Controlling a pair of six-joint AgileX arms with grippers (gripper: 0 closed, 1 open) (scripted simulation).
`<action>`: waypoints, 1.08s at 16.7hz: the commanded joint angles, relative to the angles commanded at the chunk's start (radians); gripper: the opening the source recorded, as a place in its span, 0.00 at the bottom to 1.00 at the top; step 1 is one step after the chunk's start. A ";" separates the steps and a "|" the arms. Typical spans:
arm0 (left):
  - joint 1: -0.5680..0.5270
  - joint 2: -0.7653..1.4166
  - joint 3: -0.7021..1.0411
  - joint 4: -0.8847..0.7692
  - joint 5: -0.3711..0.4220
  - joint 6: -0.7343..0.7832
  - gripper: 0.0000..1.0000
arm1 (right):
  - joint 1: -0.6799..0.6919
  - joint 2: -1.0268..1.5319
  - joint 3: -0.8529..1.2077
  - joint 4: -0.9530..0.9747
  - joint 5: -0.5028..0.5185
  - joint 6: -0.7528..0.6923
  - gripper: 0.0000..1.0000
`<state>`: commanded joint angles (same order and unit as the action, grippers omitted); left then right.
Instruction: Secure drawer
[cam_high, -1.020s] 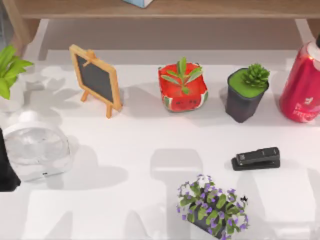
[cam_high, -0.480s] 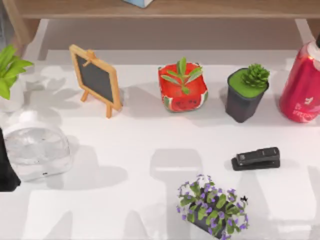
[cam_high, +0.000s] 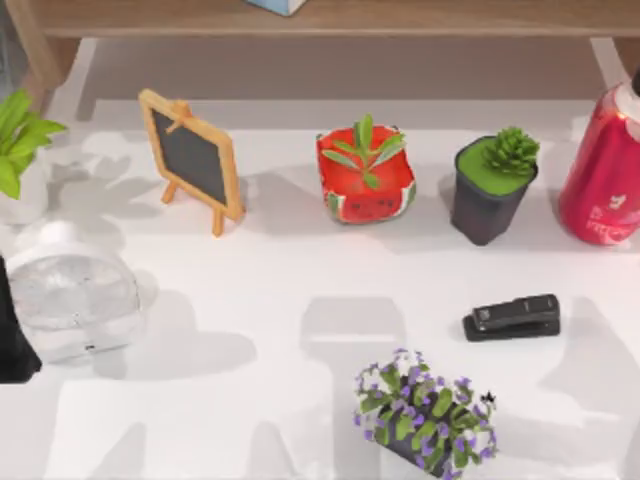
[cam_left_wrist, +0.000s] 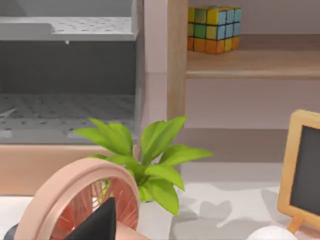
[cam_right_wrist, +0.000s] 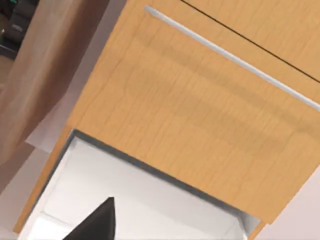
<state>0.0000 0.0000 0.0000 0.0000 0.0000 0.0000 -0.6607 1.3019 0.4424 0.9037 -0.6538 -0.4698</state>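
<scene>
The drawer (cam_right_wrist: 200, 115) has a light wooden front with a long silver bar handle (cam_right_wrist: 235, 61). Along one edge of the front a pale interior with a grey rim (cam_right_wrist: 145, 195) is exposed, so the drawer looks pulled out. My right gripper (cam_right_wrist: 97, 222) appears as a dark tip close in front of that interior, apart from the handle. My left gripper (cam_left_wrist: 100, 225) is a dark tip beside a pink-ringed fan (cam_left_wrist: 75, 200); the left arm (cam_high: 12, 335) sits parked at the table's left edge.
On the white table stand a small chalkboard easel (cam_high: 192, 160), a watermelon pot (cam_high: 366, 180), a dark pot with a succulent (cam_high: 492, 190), a red bottle (cam_high: 605, 170), a black stapler (cam_high: 512, 317), a purple-flowered plant (cam_high: 425, 415) and a clear fan (cam_high: 70, 290). A wooden shelf (cam_high: 320, 18) runs along the back.
The shadow on the right side of the table now reaches further in from the right edge. None of the objects on the table has moved.
</scene>
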 joint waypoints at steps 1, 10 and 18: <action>0.000 0.000 0.000 0.000 0.000 0.000 1.00 | -0.008 0.055 -0.001 0.053 -0.005 -0.080 1.00; 0.000 0.000 0.000 0.000 0.000 0.000 1.00 | -0.069 0.547 -0.013 0.522 -0.046 -0.800 1.00; 0.000 0.000 0.000 0.000 0.000 0.000 1.00 | -0.087 0.734 -0.008 0.710 -0.061 -1.082 1.00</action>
<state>0.0000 0.0000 0.0000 0.0000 0.0000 0.0000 -0.7475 2.0356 0.4344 1.6140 -0.7144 -1.5516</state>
